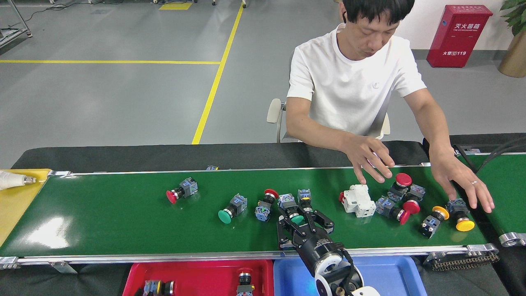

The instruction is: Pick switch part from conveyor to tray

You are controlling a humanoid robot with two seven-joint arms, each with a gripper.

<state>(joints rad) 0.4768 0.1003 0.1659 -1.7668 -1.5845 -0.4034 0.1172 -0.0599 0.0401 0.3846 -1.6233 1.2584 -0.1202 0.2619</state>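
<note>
The right gripper stood narrow around the green-capped switch on the conveyor. It should close squarely on the body, avoiding the 2 neighbouring switches, then lift.

The right gripper sits over the conveyor, fingers around 1 switch part. Left of it lie 3 switches; right, a breaker. Behind it, nearer me, 2 trays.

Green conveyor; red tray; blue tray.
</note>
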